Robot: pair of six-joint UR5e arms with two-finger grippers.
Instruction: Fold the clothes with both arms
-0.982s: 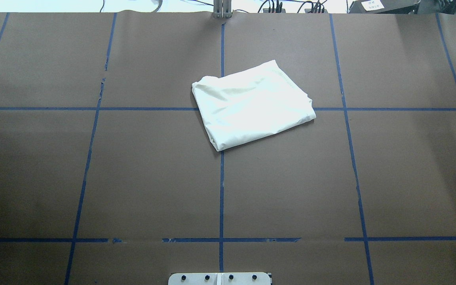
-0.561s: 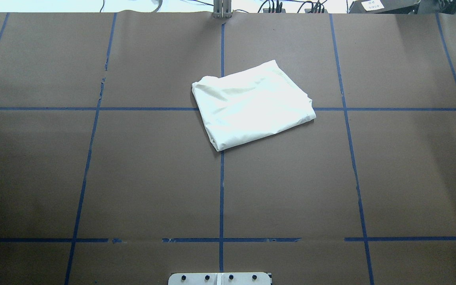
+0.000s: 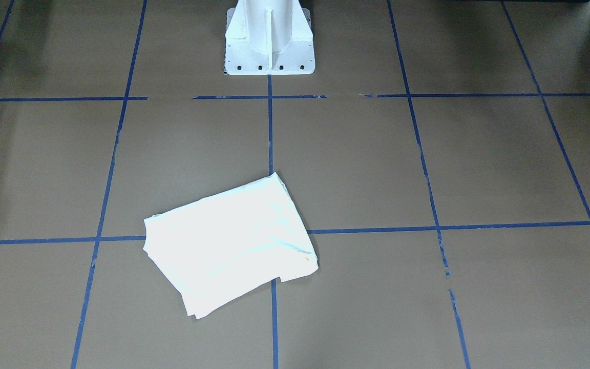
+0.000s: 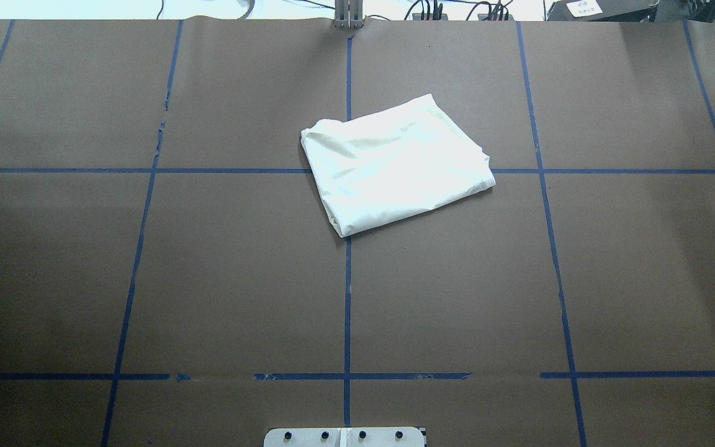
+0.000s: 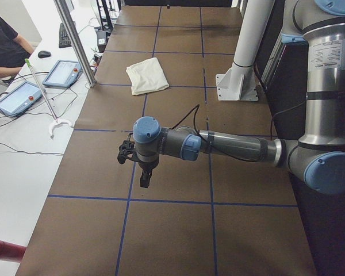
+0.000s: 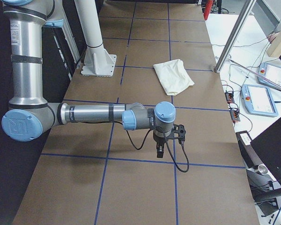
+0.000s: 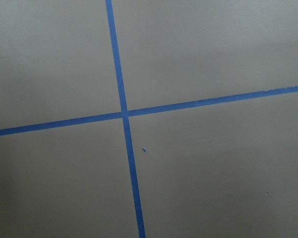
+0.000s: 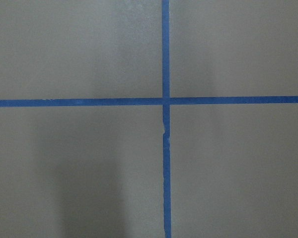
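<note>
I am looking at the T-shirt [image 4: 395, 164] lying folded into a rough rectangle on the brown table [image 4: 239, 279]. It is sitting in the far half, a little right of centre. It is covering the spot where the centre strip of blue tape [image 4: 347, 298] crosses the far cross strip, and its edges are running askew to the grid. Only plain cream cloth is showing on top. From the front-facing camera the T-shirt [image 3: 231, 243] is lying well apart from the white pedestal base [image 3: 269, 38], with nothing touching it.

Both arms are reaching out low and nearly level over opposite ends of the table, well away from the garment. In the left side camera the left arm [image 5: 230, 146] is stretching across the near end, and the left gripper [image 5: 144, 179] is pointing down. It seems to be hanging well above the paper beside a tape line, though the angle is poor. The T-shirt [image 5: 148, 76] is lying far beyond it. In the right side camera the right arm [image 6: 93, 114] is mirroring that pose, with the right gripper [image 6: 160, 151] pointing down and the T-shirt [image 6: 174, 75] far behind.

I cannot tell how wide either gripper's fingers are standing, since only these side cameras are catching them. Each wrist camera is showing just a tape crossing [image 7: 124, 114] [image 8: 165, 101] on bare paper.
</note>
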